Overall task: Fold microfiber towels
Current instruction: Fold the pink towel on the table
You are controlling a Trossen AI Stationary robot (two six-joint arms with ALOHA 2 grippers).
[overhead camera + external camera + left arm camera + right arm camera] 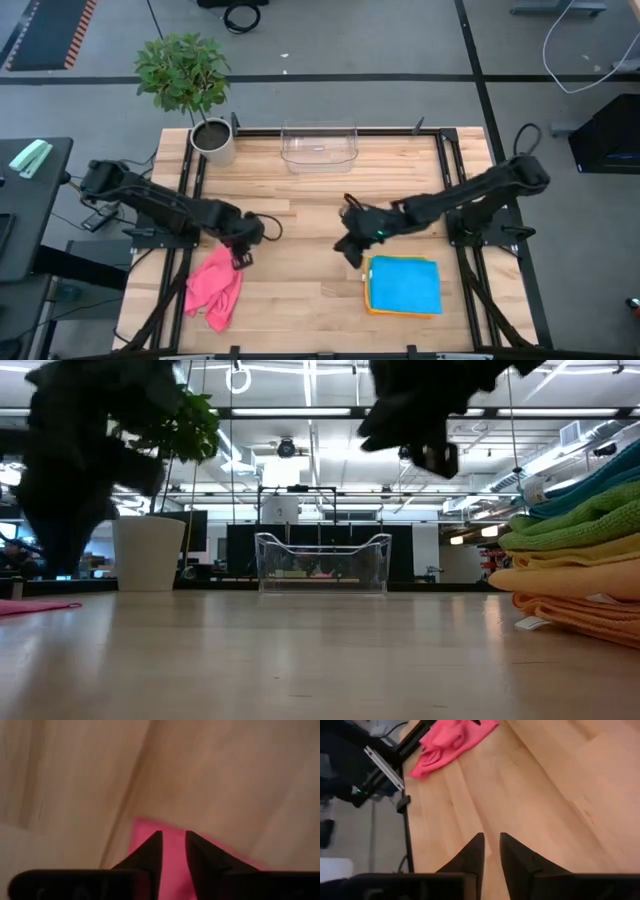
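L gripper [243, 250] – fingers close together with a narrow gap showing in the left wrist view; nothing seen clamped between the tips. It sits directly over the top corner of the crumpled pink microfiber towel [214, 287]; whether the tips touch the cloth cannot be told. Pink towel lies loose and unfolded on the light wooden slatted table [300, 220], at the L front, near the table's L edge.

R gripper [352, 247] – fingers [475, 851] likewise nearly together, slim gap, holding nothing. It hangs above bare wood near table centre, just beside the upper-L corner of the stack of folded microfiber towels [404, 286]. Low view shows it raised off the surface, clear of the stack.

Stack: bright blue square on top, orange edge showing underneath in the high view; low view shows layers – teal/blue at top, then green, yellow, orange at the base [580, 600]. Stack sits at R front of the table, edges roughly aligned.

Further out: clear plastic bin [319, 146] at the back edge, centre. White pot with green leafy plant [205, 110] at back-L corner. Both well apart from the towels.
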